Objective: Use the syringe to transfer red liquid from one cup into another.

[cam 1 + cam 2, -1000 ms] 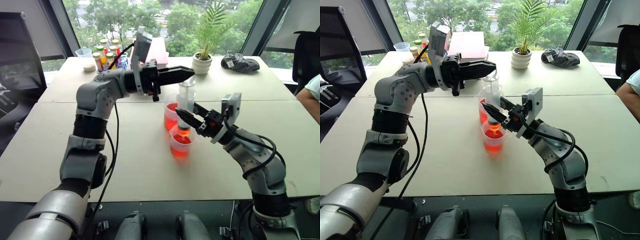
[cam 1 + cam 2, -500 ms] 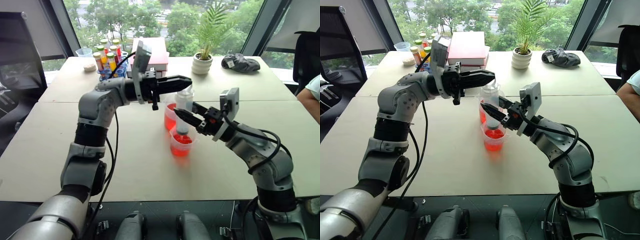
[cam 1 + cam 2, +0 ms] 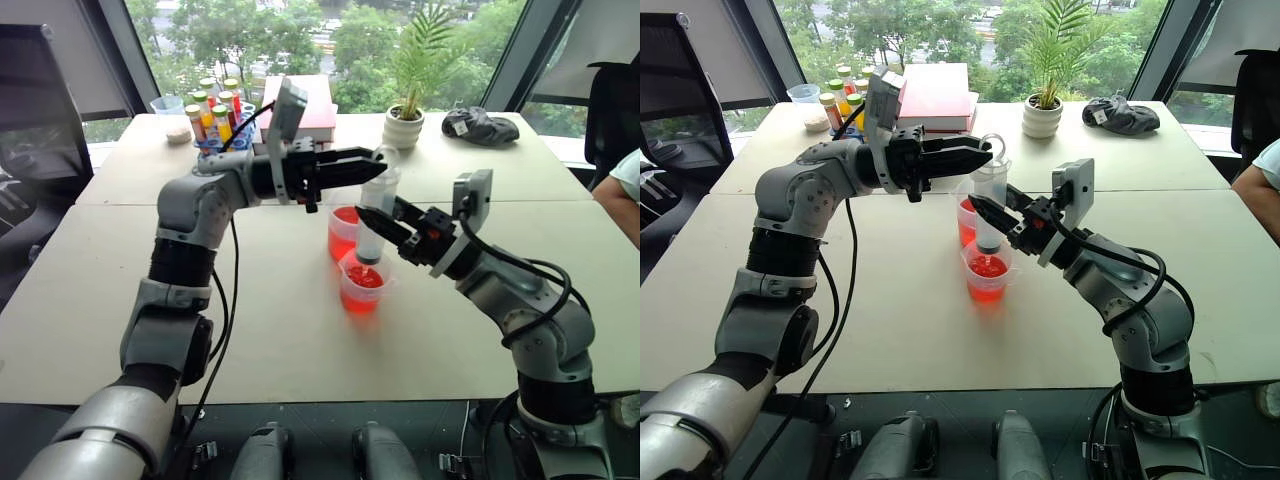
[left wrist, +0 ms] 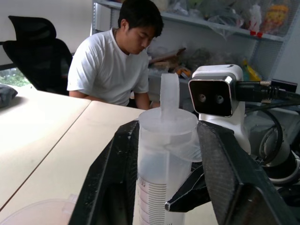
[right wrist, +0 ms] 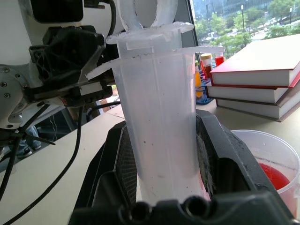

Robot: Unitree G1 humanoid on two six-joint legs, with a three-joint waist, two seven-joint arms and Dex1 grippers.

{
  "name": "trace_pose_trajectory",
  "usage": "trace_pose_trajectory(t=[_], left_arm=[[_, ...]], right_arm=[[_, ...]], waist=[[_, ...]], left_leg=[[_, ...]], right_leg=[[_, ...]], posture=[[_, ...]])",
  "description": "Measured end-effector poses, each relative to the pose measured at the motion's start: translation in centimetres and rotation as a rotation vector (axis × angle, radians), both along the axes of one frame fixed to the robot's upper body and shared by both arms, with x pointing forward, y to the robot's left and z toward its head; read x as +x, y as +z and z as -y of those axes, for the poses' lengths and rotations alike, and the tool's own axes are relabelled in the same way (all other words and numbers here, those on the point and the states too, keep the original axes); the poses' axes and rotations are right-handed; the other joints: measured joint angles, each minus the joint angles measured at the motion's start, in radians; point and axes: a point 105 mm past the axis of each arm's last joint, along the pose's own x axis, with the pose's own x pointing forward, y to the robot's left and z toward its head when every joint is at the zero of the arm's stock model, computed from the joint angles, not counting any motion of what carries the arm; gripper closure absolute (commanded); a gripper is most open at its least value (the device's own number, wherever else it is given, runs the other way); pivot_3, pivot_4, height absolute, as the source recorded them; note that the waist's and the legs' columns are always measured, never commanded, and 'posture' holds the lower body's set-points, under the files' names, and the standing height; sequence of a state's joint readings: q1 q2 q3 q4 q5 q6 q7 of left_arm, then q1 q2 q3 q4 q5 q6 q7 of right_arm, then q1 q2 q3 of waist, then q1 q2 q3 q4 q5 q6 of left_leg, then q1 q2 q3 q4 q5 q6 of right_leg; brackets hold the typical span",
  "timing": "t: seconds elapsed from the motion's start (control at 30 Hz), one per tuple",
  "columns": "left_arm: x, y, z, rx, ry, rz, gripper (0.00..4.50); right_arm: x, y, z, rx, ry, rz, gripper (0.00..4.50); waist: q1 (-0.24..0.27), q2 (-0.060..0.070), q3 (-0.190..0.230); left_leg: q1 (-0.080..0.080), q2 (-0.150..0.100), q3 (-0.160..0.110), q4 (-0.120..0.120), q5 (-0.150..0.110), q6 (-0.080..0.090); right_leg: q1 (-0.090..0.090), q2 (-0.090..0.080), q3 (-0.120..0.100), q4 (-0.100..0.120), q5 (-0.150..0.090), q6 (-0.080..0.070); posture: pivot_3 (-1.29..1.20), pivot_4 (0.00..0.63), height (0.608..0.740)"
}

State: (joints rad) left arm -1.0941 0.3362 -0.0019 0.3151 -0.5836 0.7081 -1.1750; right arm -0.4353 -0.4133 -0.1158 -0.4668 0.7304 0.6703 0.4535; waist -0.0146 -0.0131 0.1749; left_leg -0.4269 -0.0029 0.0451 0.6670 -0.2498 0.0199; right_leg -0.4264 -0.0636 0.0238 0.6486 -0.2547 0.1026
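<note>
Your right gripper [image 3: 378, 222] is clamped on the lower barrel of the syringe [image 3: 374, 213], one black finger [image 5: 227, 150] pressed to each side of the clear tube. The syringe stands nearly upright, its long axis running from the short orange-red tip low down to the ring-topped white plunger [image 4: 169, 94] high up. The plunger sits pushed well into the barrel, which looks empty.

Your left gripper [image 3: 352, 161] reaches in level from the robot's left at the top of the syringe. Its two fingers [image 4: 116, 173] stand apart, one on either side of the plunger's top end just above the barrel's flange; whether they touch the plastic is hard to tell.

Below the tip, the near cup [image 3: 364, 284] holds red liquid [image 3: 363, 279], and the tip hangs just over or just inside its rim. A second cup [image 3: 342, 231] with red liquid stands just behind it, touching or nearly so.

The coming move likely turns on this: the plunger ring lies at your left fingers, along the syringe's upright axis, so the left hand is the nearer one to work it while the right holds the barrel steady.
</note>
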Motion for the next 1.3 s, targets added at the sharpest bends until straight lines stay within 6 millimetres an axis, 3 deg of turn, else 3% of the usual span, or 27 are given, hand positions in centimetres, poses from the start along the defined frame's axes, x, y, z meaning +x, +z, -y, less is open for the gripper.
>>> trace_pose_trajectory(t=[0.1,0.27,0.37,0.47,0.57,0.7,0.97,1.07,1.17,1.3], left_arm=[[0.3,0.2,-0.9,0.019,0.04,0.014,0.01],[0.8,0.2,-3.6,0.039,0.134,0.038,0.01],[0.7,-1.3,-4.6,0.063,0.172,0.018,0.01],[0.4,-2.8,-5.5,0.092,0.203,0.003,0.01],[-0.5,-4.2,-6.3,0.134,0.21,0.002,0.01],[-2.1,-5.5,-6.4,0.192,0.17,0.02,0.01],[-3.9,-6.8,-5.7,0.223,0.094,0.03,0.01],[-4.2,-6.5,-5.6,0.218,0.082,0.042,0.01],[-4.5,-6.3,-5.5,0.214,0.068,0.05,0.01],[-4.5,-6.3,-5.6,0.218,0.073,0.042,0.0]], right_arm=[[-0.2,0.1,-0.1,-0.001,0.007,0.007,3.11],[0.5,0.4,0.4,0.001,-0.029,-0.044,3.11],[1.8,3.3,1.8,0.071,-0.095,-0.069,3.11],[2.8,6.6,4.0,0.082,-0.19,-0.096,3.11],[4.7,6.9,7.4,-0.021,-0.357,-0.237,3.11],[6.0,4.2,11.3,-0.157,-0.472,-0.506,3.11],[6.8,-6.1,14.0,-0.363,-0.496,-0.953,3.11],[7.2,-8.7,14.0,-0.378,-0.483,-1.026,3.11],[7.7,-9.6,14.2,-0.381,-0.477,-1.034,3.11],[7.8,-10.3,14.1,-0.388,-0.464,-1.044,1.2]], waist=[[0.0,0.0,0.0],[-0.001,0.0,0.0],[0.0,0.0,0.0],[0.005,0.0,0.0],[0.005,0.0,0.0],[0.001,0.0,0.0],[-0.003,0.0,0.0],[-0.003,0.0,0.0],[-0.002,0.0,0.0],[-0.001,0.0,0.0]], left_leg=[[0.0,0.0,0.0,0.0,0.0,0.0],[0.0,0.0,0.0,0.0,0.0,0.0],[0.0,0.0,0.0,0.0,0.0,0.0],[0.0,0.0,0.0,-0.001,0.0,0.0],[-0.001,-0.001,0.0,-0.002,0.0,0.0],[-0.001,-0.003,0.002,-0.004,0.0,0.0],[-0.001,-0.003,0.003,-0.004,0.0,0.0],[-0.001,-0.003,0.003,-0.004,0.0,0.0],[-0.001,-0.002,0.003,-0.004,0.0,0.0],[-0.001,-0.002,0.003,-0.002,0.0,0.001]], right_leg=[[0.0,0.0,0.0,0.0,0.0,0.0],[0.0,-0.001,0.0,0.0,0.0,0.0],[0.0,-0.003,0.0,0.001,0.0,0.0],[0.0,-0.007,-0.001,0.0,0.0,0.0],[0.0,-0.009,-0.001,-0.002,0.0,-0.001],[-0.001,-0.013,-0.001,-0.004,-0.002,-0.004],[-0.001,-0.012,-0.001,-0.004,-0.001,-0.003],[-0.001,-0.011,-0.001,-0.004,0.0,-0.001],[-0.001,-0.009,-0.001,-0.004,0.0,-0.001],[0.0,-0.007,-0.002,-0.003,0.0,-0.001]], posture=[[0.0,0.15,0.74],[0.0,0.15,0.74],[0.0,0.15,0.74],[0.0,0.15,0.74],[0.0,0.15,0.74],[0.0,0.15,0.74],[0.0,0.15,0.74],[0.0,0.15,0.74],[0.0,0.15,0.74],[0.0,0.15,0.74]])
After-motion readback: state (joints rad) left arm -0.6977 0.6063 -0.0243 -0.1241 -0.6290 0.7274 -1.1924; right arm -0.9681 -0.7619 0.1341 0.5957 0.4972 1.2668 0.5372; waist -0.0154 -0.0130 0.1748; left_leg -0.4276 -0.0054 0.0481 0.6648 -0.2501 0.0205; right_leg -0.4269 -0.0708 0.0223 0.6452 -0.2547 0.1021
